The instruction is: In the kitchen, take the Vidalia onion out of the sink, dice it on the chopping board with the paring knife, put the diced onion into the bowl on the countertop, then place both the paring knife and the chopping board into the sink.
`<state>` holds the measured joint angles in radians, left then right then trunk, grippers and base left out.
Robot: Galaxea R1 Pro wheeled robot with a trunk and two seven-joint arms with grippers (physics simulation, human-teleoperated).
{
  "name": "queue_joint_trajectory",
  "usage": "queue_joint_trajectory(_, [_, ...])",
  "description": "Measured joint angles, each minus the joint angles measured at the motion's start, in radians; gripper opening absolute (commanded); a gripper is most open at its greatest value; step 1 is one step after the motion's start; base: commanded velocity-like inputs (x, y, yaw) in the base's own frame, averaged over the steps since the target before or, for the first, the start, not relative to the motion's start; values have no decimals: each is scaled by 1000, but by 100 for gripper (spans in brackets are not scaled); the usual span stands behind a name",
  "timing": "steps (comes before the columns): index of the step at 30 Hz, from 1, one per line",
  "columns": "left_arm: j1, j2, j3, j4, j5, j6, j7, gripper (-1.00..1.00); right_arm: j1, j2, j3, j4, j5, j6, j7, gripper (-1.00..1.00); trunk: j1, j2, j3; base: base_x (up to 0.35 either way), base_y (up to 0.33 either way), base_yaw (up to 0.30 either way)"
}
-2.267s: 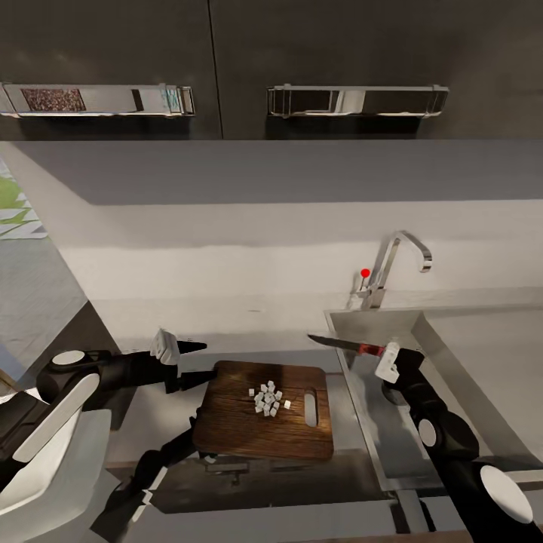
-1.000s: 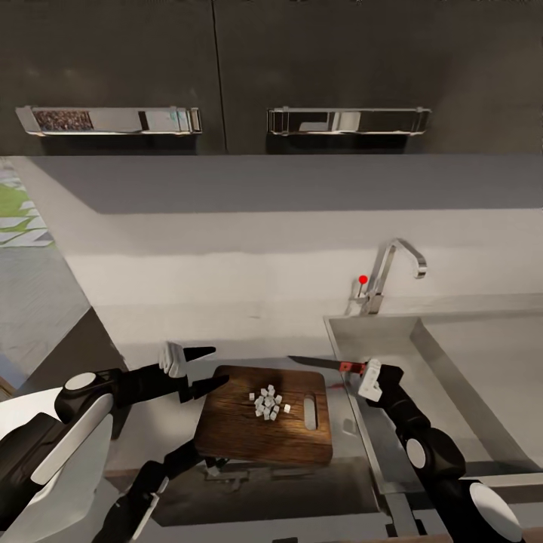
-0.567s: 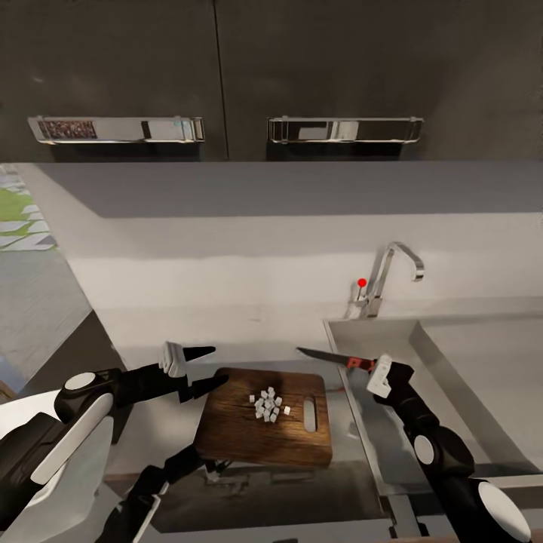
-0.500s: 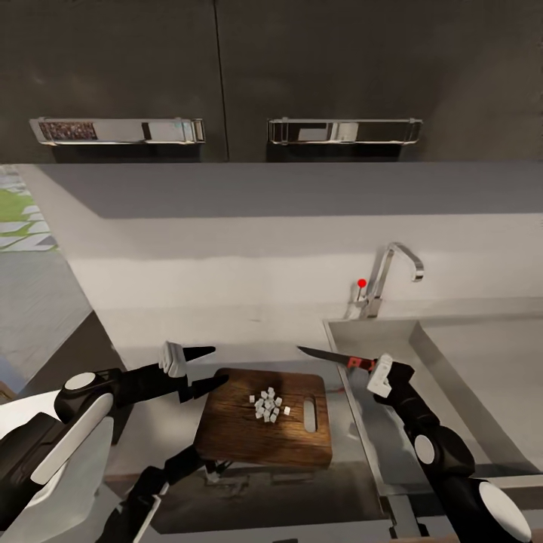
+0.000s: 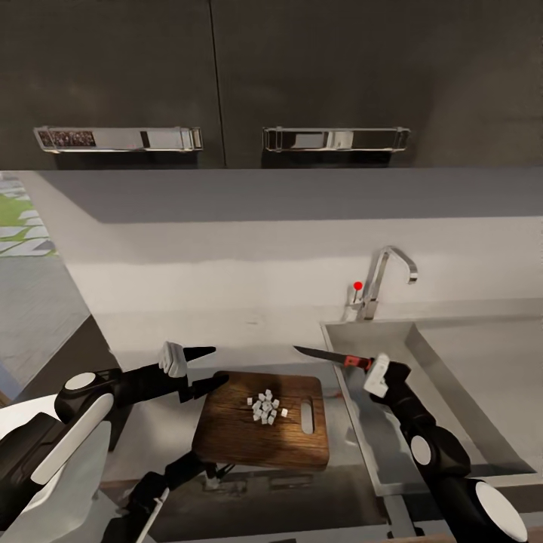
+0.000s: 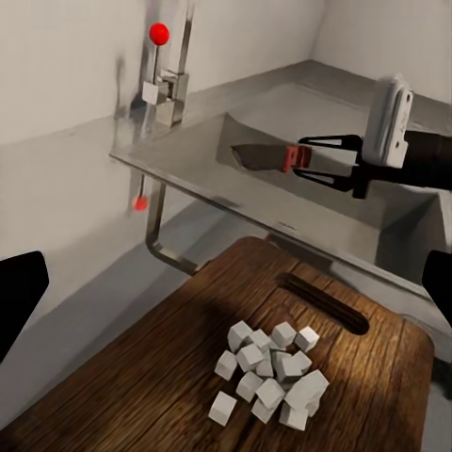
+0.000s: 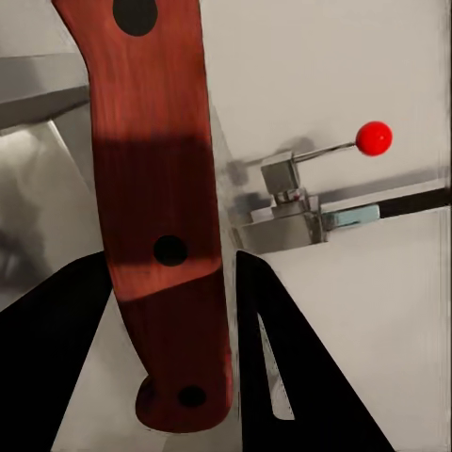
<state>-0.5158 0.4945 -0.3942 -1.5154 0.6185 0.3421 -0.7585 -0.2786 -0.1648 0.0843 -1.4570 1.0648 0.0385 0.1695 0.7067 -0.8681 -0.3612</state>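
Observation:
The diced Vidalia onion (image 5: 265,408) (image 6: 268,373) is a cluster of tiny white cubes in the middle of the chopping board (image 5: 234,437) (image 6: 179,400), which lies on the grey countertop (image 5: 151,445). Just off the board's far left corner my left gripper (image 5: 207,366) stands open and empty. My right gripper (image 5: 367,367) (image 6: 328,162) (image 7: 169,259) is shut on the red handle of the paring knife (image 5: 326,355) (image 6: 268,156) (image 7: 155,188). The knife is level, above the edge of the sink (image 5: 445,392), its blade pointing at the board's far right corner. The bowl is out of view.
The chrome tap (image 5: 379,280) with a red dot stands behind the sink's far left corner. Dark wall cabinets (image 5: 226,75) with steel handles hang above. The pale backsplash wall (image 5: 226,279) runs behind the counter. The sink's steel rim (image 6: 179,160) lies close beside the board.
My right gripper dipped the knife leftward over the board's corner, then lifted it back a little. My left gripper came closer to the board. The head view has shifted slightly.

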Motion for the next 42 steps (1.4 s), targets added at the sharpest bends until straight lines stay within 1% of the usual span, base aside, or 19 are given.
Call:
queue_joint_trajectory(4, [0,-1,0,0,0,0,0,100,0,3,2,0,-28,0,-43,-100,0,0,0,0,0,-2])
queue_joint_trajectory(6, [0,-1,0,0,0,0,0,100,0,6,2,0,-66,0,-49,-100,0,0,0,0,0,0])
queue_joint_trajectory(7, [0,-1,0,0,0,0,0,100,0,7,2,0,-100,3,-51,-100,0,0,0,0,0,0])
queue_joint_trajectory(8, [0,-1,0,0,0,0,0,100,0,8,2,-1,-121,4,-51,-100,0,0,0,0,0,0])
queue_joint_trajectory(9, [0,-1,0,0,0,0,0,100,0,10,2,-3,-160,6,-52,-100,0,0,0,0,0,0])
queue_joint_trajectory(10, [0,-1,0,0,0,0,0,100,0,11,2,-5,-181,8,-53,-100,0,0,0,0,0,0])
queue_joint_trajectory(12, [0,-1,0,0,0,0,0,100,-1,15,2,-14,-254,12,-55,-100,0,0,0,0,0,0])
queue_joint_trajectory(14, [0,-1,0,0,0,0,0,100,-1,20,2,-17,-296,18,-57,-100,0,0,0,0,0,0])
queue_joint_trajectory(16, [0,-1,0,0,0,0,0,100,-2,30,2,-19,-322,32,-58,-100,0,0,0,0,0,0])
queue_joint_trajectory(18, [0,-1,0,0,0,0,0,100,-3,40,2,-21,-332,51,-58,-100,0,0,0,0,0,0])
queue_joint_trajectory(20, [0,-1,0,0,0,0,0,100,-5,63,2,-22,-344,106,-59,-100,0,0,0,0,0,0])
queue_joint_trajectory(23, [0,-1,0,0,0,0,0,100,-13,84,2,-22,-348,171,-60,-100,0,0,0,0,0,0])
queue_joint_trajectory(25, [0,-1,0,0,0,0,0,100,-26,98,2,-23,-351,214,-60,-100,0,0,0,0,0,0])
queue_joint_trajectory(27, [0,-1,0,0,0,0,-1,100,-56,113,2,-23,-354,285,-60,-100,0,0,0,0,0,0])
queue_joint_trajectory(30, [0,-1,0,0,0,0,0,100,-91,121,0,-23,-360,384,-58,-100,0,0,0,0,0,0])
queue_joint_trajectory(33, [0,-1,0,0,0,0,0,100,-140,124,-2,-23,-375,545,-55,-100,0,0,0,0,0,0])
queue_joint_trajectory(36, [0,-1,0,0,0,0,0,100,-174,125,-4,-23,-401,659,-46,-100,0,0,0,0,0,0])
queue_joint_trajectory(39, [0,-1,0,0,0,0,0,100,-201,126,-16,-24,-426,745,-42,-100,0,0,0,0,0,0])
queue_joint_trajectory(42, [0,-1,0,0,0,0,0,100,-218,126,-44,-24,-439,794,-41,-100,0,0,0,0,0,0])
